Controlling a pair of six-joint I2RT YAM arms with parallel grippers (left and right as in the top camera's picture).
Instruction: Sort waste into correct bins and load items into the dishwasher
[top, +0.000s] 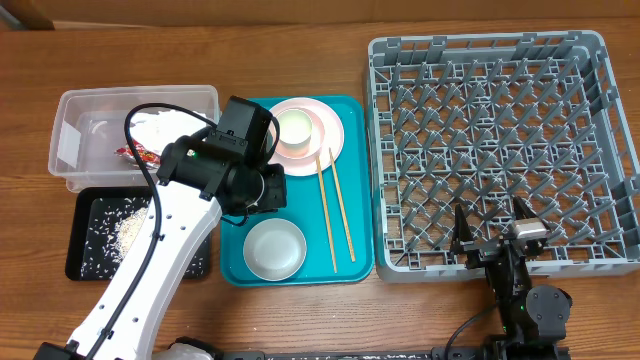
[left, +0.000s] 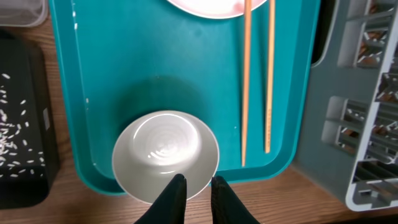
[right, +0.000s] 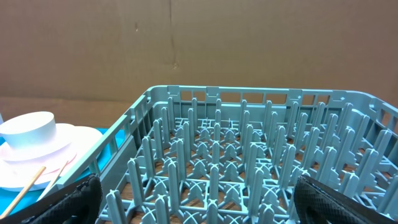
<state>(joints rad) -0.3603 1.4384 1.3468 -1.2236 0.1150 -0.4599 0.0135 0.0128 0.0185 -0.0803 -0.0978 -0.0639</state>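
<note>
Bowl (left: 165, 152) at lower centre lies under the narrow, empty left claw (left: 196, 186); right claw (right: 198, 202) gapes wide facing the rack (right: 249, 155).

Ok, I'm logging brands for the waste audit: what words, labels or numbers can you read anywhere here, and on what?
No text is legible in any view.
red snack wrapper: any print is too small to read.
white sticker on the clear tub: looks blank, or too small to tell.
chopsticks: possible faint marks on one, too blurred to read.
</note>
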